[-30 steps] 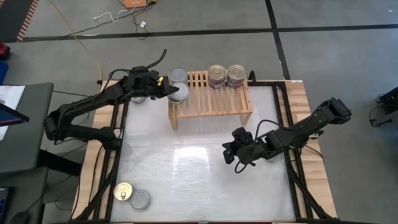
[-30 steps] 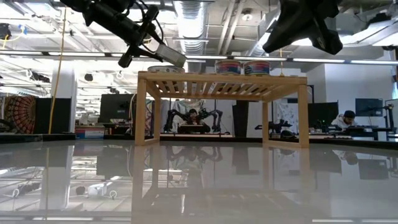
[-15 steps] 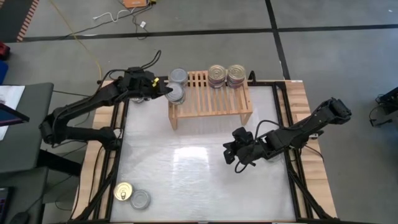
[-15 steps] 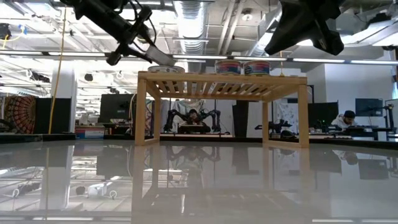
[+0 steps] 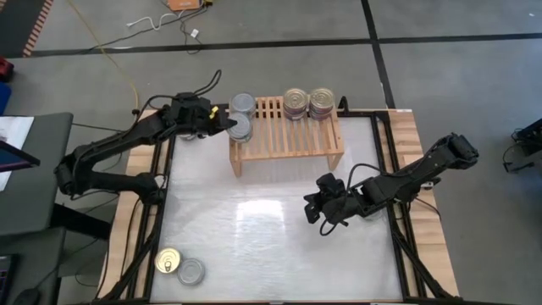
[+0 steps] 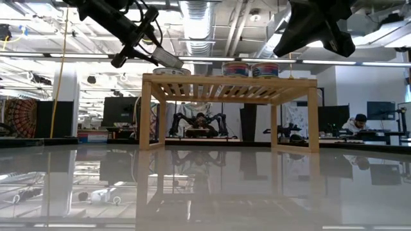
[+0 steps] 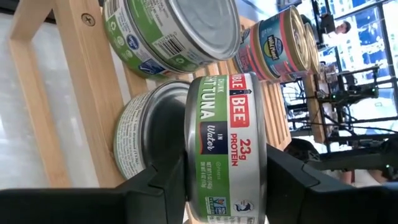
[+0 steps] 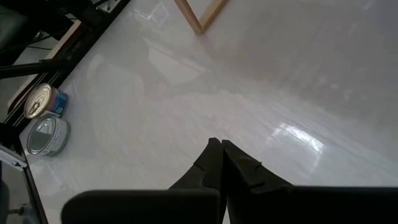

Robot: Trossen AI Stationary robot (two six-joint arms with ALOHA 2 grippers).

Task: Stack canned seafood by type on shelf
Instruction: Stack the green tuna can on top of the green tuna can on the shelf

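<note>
Tuna tin held tilted over its twin at the shelf's left end

Left gripper (image 7: 225,186) fingers flank the green-label tuna can (image 7: 225,149), barely gripping, tilted over a silver can (image 7: 146,134) on the shelf (image 5: 288,135); right gripper (image 8: 217,163), pinched shut, hangs mid-table.

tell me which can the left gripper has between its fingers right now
The green-label tuna can at the shelf's left end, held tilted over another can. The left gripper brackets only this one; the other shelf cans stand free, and two wait at the table's near-left corner.

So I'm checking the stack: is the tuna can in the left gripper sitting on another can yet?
Not yet: the tuna can is tilted over another can on the shelf, between the left gripper fingers.
</note>
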